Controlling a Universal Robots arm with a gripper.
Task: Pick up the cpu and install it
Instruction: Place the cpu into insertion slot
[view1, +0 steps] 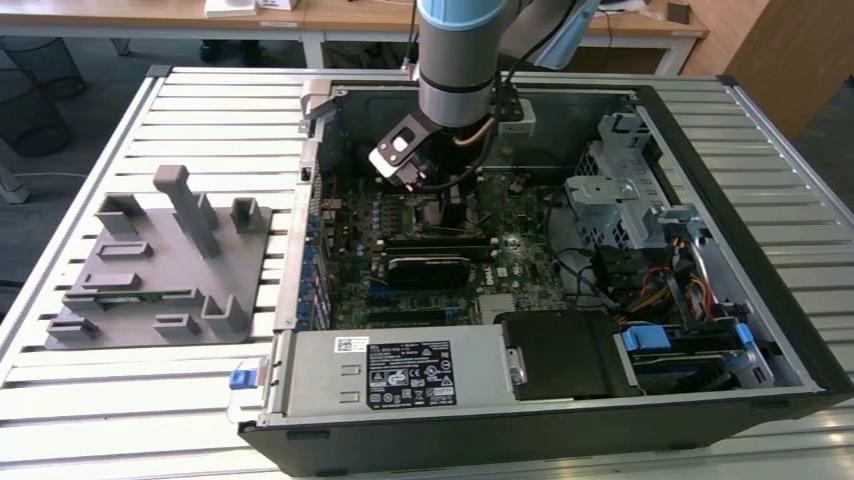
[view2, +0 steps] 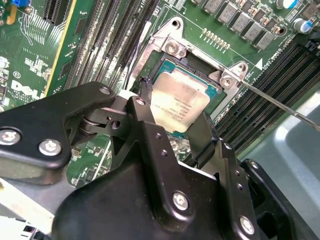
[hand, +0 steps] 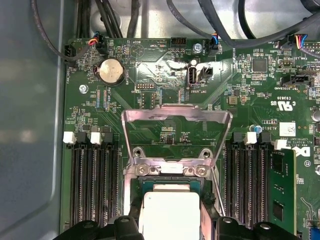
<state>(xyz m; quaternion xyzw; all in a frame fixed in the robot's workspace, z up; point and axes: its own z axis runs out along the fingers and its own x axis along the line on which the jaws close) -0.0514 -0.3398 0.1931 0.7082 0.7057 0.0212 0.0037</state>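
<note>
My end effector (view2: 174, 106) is closed on the cpu (view2: 181, 92) at two opposite edges, apparently pinching it; contact is partly hidden. The cpu lies in or just above the open socket (hand: 170, 171). Load plate (hand: 177, 117) raised, motherboard (hand: 165, 75) around.

1. black-and-white printed label (view1: 410, 373) on the power supply (view1: 314, 385); wording too small to read.
2. white silkscreen lettering scattered over the motherboard (hand: 165, 70), beside connectors and the coin cell (hand: 111, 70).
3. faint printed lines on the cpu (view2: 179, 102) lid; not legible.
</note>
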